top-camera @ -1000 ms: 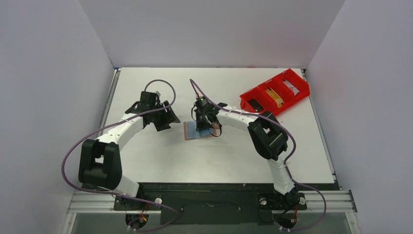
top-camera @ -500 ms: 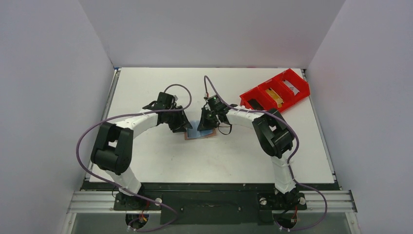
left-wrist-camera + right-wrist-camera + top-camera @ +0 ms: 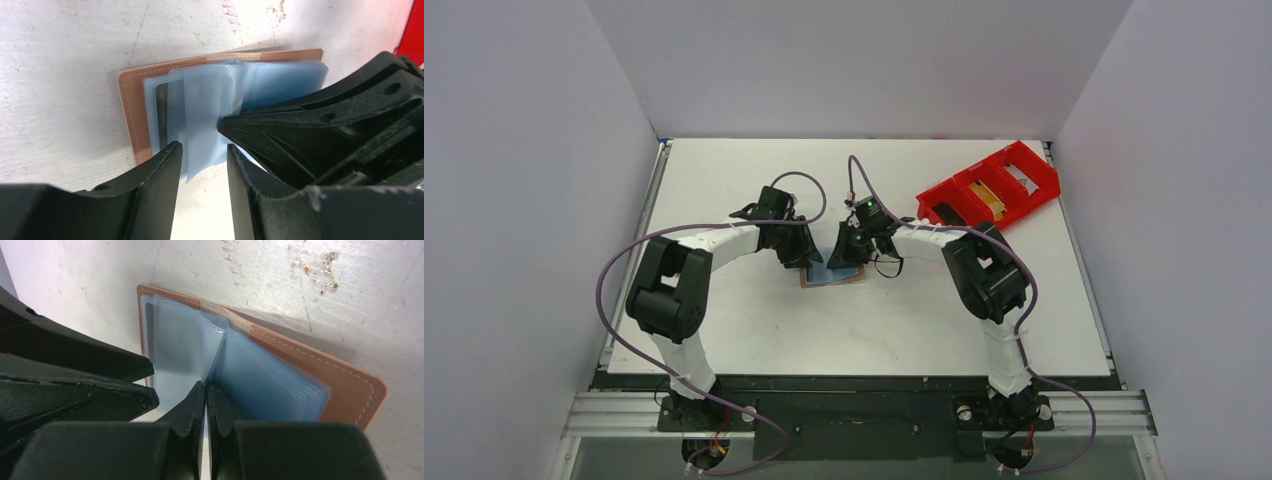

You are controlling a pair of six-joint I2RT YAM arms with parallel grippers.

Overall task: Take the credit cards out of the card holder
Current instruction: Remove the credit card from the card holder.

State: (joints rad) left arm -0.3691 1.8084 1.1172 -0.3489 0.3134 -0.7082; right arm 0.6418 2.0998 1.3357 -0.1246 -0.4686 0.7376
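Left gripper [image 3: 807, 261] and right gripper [image 3: 844, 258] are seen from above meeting at the open card holder [image 3: 834, 276] on the desk [image 3: 904, 320]. From the left wrist, jaws are shown parted around blue sleeves [image 3: 200, 110]; from the right, clamped on a raised sleeve [image 3: 212, 355].

Near the far right corner of my white worktop [image 3: 754, 330] I see a red tray [image 3: 1022, 150], lying at an angle. Its middle compartment holds a yellow piece [image 3: 991, 200].
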